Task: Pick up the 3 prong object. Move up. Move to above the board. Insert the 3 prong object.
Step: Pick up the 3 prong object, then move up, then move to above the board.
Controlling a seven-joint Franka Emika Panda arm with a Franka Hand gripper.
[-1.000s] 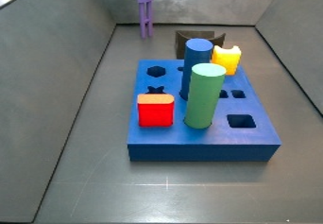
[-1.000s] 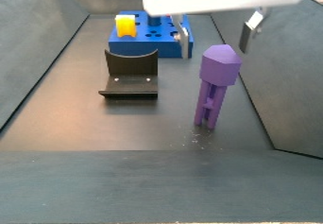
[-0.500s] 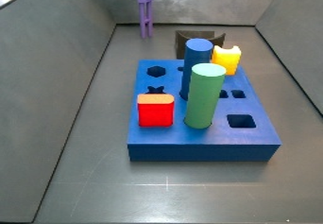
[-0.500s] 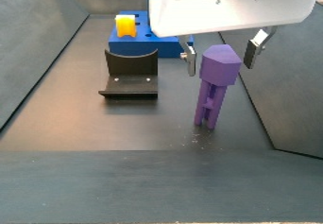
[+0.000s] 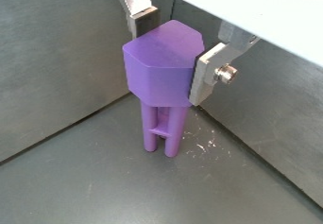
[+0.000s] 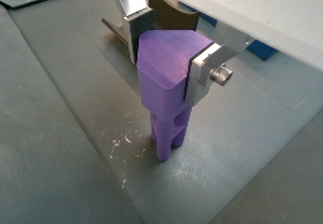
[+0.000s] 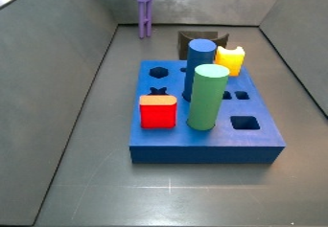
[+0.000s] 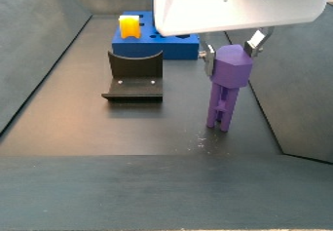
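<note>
Even, soft overhead light in all views; the grey floor [image 8: 117,137] shows dull sheen and faint glints; shadows weak; the hand [image 5: 177,41] near the purple piece looks slightly soft; side views low-resolution.

The gripper [image 5: 177,41] is straddling the 3 prong object [image 5: 165,86], which is standing upright on the floor, well apart from the board [image 7: 205,125], beyond the fixture [image 8: 132,84].

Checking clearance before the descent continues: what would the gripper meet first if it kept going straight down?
The gripper already straddles the 3 prong object's head. Straight down, its fingers, closed on the head, would likely press the prongs against the floor.
</note>
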